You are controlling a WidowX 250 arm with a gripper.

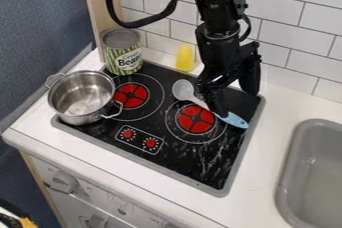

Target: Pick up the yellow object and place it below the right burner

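The gripper [234, 100] hung, fingers apart, above a spoon [183, 90] crossing the right burner [196, 119], while a can [122, 52] stood between yellow object [185, 58] and pot [81, 97].

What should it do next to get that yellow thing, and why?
Probably lift a little and swing toward the can: the yellow object stands behind the stove, near that can, while the open gripper hangs by the spoon's blue handle. Lifting first would likely avoid nudging the spoon.
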